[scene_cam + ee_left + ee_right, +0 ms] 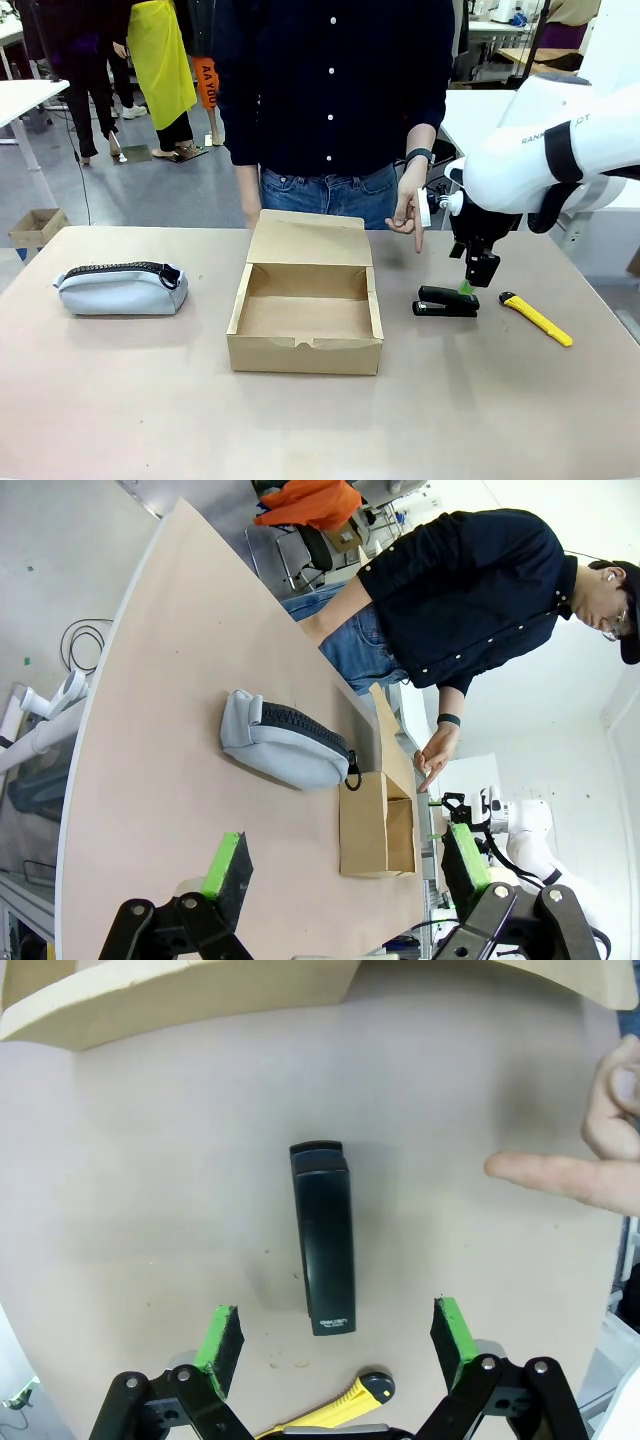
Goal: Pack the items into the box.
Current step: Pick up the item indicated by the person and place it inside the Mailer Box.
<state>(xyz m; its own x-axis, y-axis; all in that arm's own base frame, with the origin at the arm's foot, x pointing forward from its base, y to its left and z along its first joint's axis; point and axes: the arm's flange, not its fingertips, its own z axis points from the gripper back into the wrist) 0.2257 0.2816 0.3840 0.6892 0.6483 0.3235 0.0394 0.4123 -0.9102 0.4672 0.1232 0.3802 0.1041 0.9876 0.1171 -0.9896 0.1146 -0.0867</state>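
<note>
Black stapler (pixel 446 300) flat; right gripper (pixel 337 1338) hovers above, jaws spread; person's hand (pixel 410 212) pointing down.

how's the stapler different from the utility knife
The stapler is all black, short and chunky; the utility knife is yellow with a black end, long and slim. The stapler lies under the open right claw; the utility knife lies slanted, farther right. Both rest on the table, right of the box.
</note>
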